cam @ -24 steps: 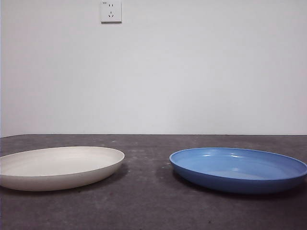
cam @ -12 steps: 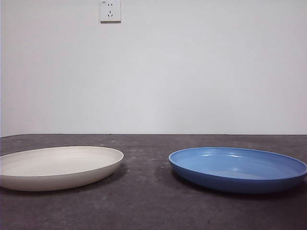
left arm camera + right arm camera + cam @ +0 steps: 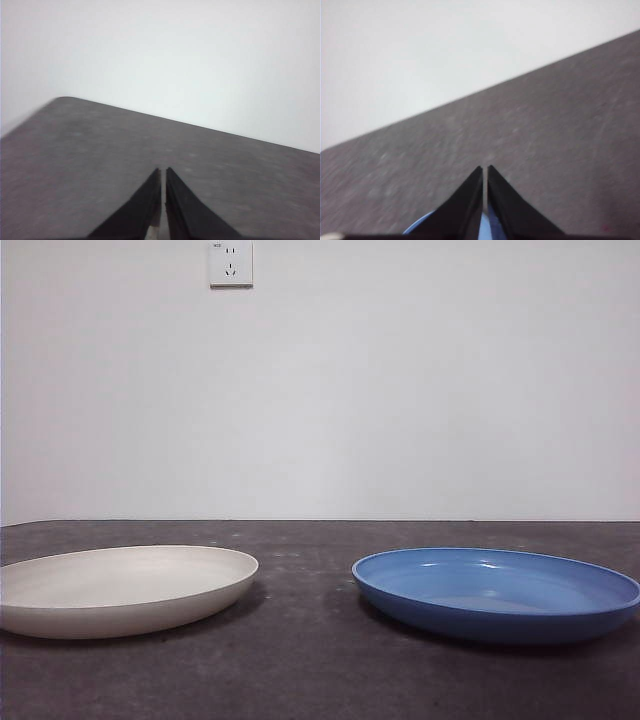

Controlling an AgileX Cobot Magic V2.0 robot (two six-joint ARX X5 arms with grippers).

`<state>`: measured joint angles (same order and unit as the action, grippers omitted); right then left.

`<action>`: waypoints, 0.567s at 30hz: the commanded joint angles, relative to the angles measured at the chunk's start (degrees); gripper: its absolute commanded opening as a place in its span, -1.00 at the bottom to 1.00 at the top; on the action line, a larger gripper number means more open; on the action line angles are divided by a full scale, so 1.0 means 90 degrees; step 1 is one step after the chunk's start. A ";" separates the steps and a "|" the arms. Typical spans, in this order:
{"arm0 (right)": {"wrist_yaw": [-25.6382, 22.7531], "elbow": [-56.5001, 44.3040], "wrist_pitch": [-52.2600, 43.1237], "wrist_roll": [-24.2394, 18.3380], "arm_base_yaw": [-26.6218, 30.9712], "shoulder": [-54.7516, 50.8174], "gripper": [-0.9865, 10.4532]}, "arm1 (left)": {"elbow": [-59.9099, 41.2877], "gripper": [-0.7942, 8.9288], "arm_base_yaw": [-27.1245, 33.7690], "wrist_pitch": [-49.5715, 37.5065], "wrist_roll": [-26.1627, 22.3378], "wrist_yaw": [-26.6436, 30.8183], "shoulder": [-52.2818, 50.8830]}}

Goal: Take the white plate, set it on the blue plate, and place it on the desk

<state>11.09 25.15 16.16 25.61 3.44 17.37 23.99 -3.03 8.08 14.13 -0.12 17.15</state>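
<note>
The white plate [image 3: 120, 588] lies flat on the desk [image 3: 300, 660] at the left of the front view. The blue plate [image 3: 497, 592] lies flat on the desk at the right, apart from the white one. Neither arm shows in the front view. My left gripper [image 3: 163, 172] is shut and empty above bare desk [image 3: 75, 165]; a sliver of the white plate shows in its view. My right gripper [image 3: 485, 170] is shut and empty, with a sliver of the blue plate [image 3: 420, 225] showing beneath its jaws.
A white wall [image 3: 400, 390] with a socket [image 3: 231, 263] stands behind the desk's far edge. A gap of bare desk separates the two plates.
</note>
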 commanded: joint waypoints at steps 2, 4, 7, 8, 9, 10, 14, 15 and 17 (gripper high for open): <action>0.0595 0.0765 0.0527 -0.0202 -0.0007 0.0551 -0.81 | 0.1073 -0.80 -0.0056 0.0517 0.0034 -0.0517 0.0593; 0.0950 0.1171 0.0818 -0.0362 -0.0078 0.0865 -0.81 | 0.1586 -0.80 -0.0136 0.0850 0.0034 -0.0690 0.0886; 0.1321 0.1707 0.1209 -0.0602 -0.0316 0.1263 -0.81 | 0.2259 -0.80 -0.0265 0.1299 0.0032 -0.0981 0.1285; 0.1430 0.1860 0.1316 -0.0690 -0.0415 0.1365 -0.81 | 0.2441 -0.80 -0.0301 0.1428 0.0032 -0.1090 0.1399; 0.1520 0.2018 0.1428 -0.0792 -0.0529 0.1472 -0.81 | 0.2630 -0.80 -0.0342 0.1557 0.0032 -0.1226 0.1520; 0.1634 0.2217 0.1586 -0.0945 -0.0678 0.1603 -0.81 | 0.2846 -0.80 -0.0391 0.1717 0.0032 -0.1426 0.1664; 0.1953 0.2832 0.2123 -0.1333 -0.1035 0.1979 -0.81 | 0.3417 -0.80 -0.0544 0.2222 0.0034 -0.2229 0.2084; 0.2028 0.2956 0.2259 -0.1409 -0.1083 0.2057 -0.81 | 0.3507 -0.80 -0.0573 0.2324 0.0034 -0.2446 0.2157; 0.2297 0.3211 0.2596 -0.1535 -0.1156 0.2220 -0.81 | 0.3638 -0.80 -0.0631 0.2538 0.0032 -0.2897 0.2280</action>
<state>30.96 52.93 38.94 14.22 -6.72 36.69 55.35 -8.47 30.61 14.37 -24.34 37.21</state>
